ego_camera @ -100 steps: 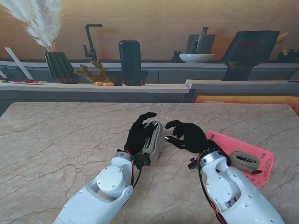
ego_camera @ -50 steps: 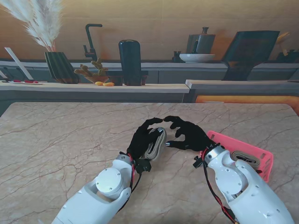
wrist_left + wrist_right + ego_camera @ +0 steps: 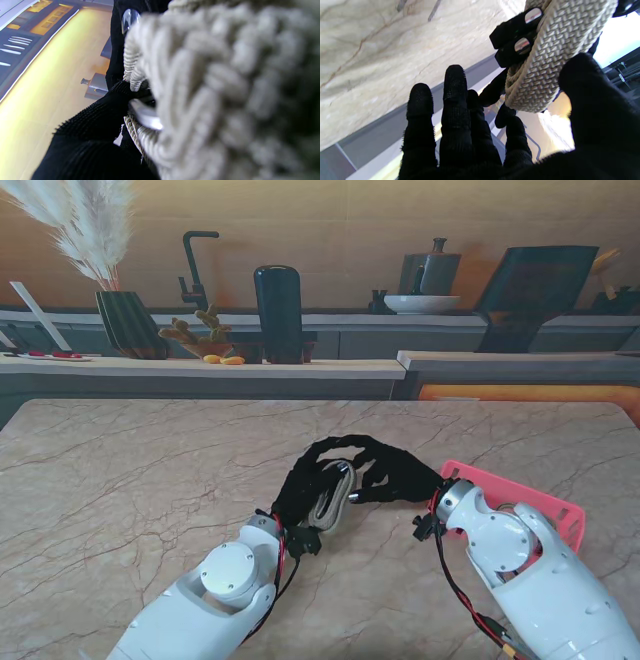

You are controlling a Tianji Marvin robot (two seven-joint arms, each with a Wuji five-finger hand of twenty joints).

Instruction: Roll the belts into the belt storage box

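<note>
While the left hand clasps the rolled woven belt above the marble surface, the right hand meets it from the right, thumb and fingers spread around the roll, grip uncertain. Pink belt storage box lies just right, partly hidden by the right arm.

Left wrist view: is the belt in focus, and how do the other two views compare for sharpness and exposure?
Left wrist view: the woven belt fills the right half of the frame, mostly blurred, sharp only near the left hand. Right wrist view: weave crisp, background beside the right hand blown out. Stand view: evenly lit and sharp, with soft shadows on the table.
</note>
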